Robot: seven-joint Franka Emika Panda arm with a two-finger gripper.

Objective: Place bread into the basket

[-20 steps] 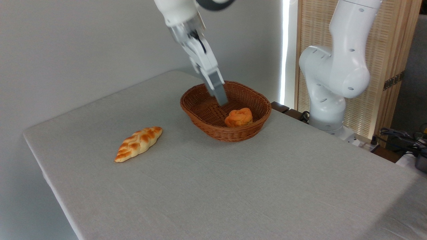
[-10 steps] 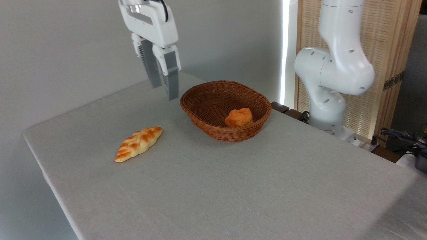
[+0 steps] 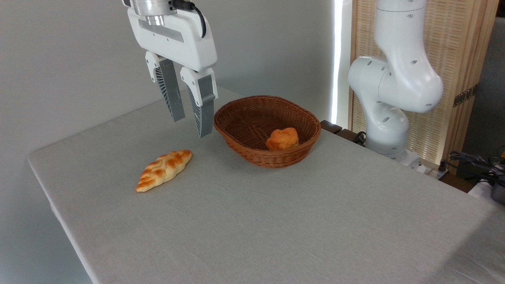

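Hanging above the bench, the pincer is noted with fingers apart and nothing held, just left of the basket. The bread is found inside the basket, toward its right side. A braided loaf is recorded on the bench, lower left of the pincer.

A broad counter covered in pale grey, faintly creased cloth fills most of the view, its far-left corner meeting the wall. Two things rest directly on it. An oval brown woven wicker basket with sloping sides sits toward the back, near the middle. A long pointed braided loaf with golden-brown patches lies flat on the cloth to the left of the basket, well apart from it, angled with one tip toward the basket.
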